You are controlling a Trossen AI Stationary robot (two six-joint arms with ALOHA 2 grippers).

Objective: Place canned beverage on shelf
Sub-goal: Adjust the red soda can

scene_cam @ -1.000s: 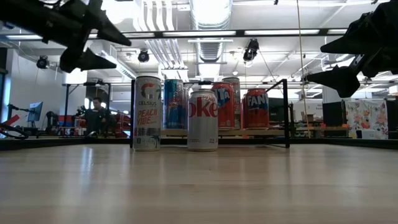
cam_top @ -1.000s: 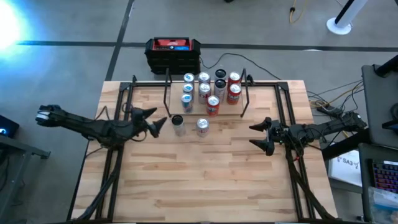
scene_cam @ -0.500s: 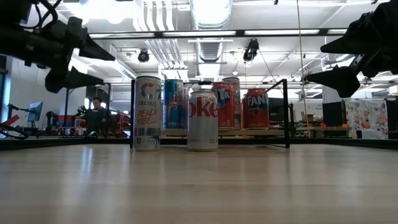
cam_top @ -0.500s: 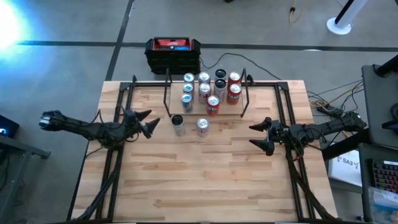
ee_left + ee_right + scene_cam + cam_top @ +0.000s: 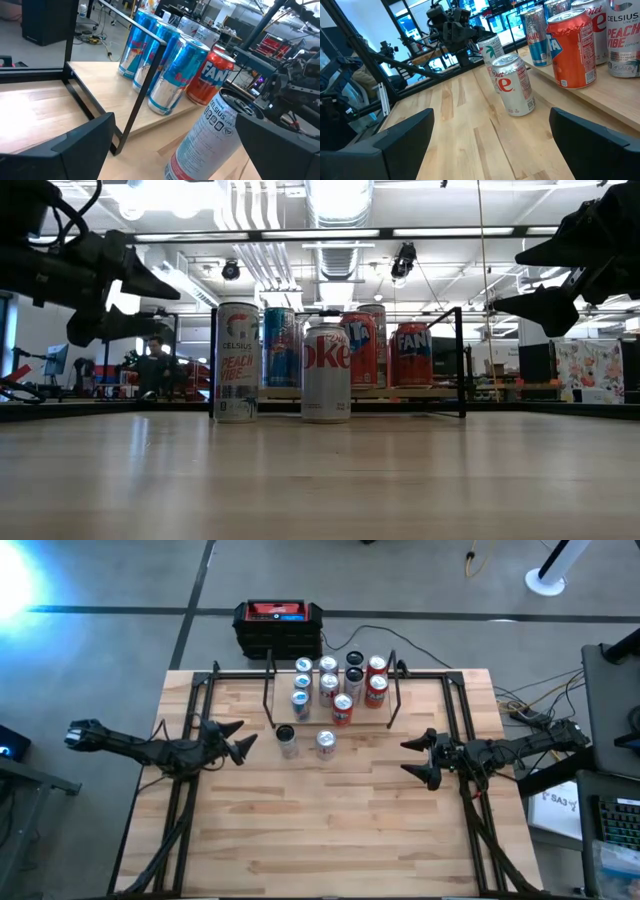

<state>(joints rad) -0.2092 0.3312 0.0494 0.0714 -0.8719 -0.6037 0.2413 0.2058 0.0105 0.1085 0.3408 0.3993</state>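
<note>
both pairs of fingers stand spread and empty. your left gripper (image 5: 238, 738) hangs over the table's left side, short of the celsius can (image 5: 287, 740) and apart from it. your right gripper (image 5: 412, 758) hangs over the right side, well apart from the diet coke can (image 5: 325, 743). both cans stand on the table (image 5: 330, 830) just in front of the shelf (image 5: 383, 712), which holds several cans.

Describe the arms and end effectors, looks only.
Both arms are dark, near-black, slim and jointed, with thin black cables running along the links. The left end effector and the right end effector each end in two tapered, pointed black fingers. In the wrist views the fingers are broad, matte-black wedges. No markings are readable.
</note>
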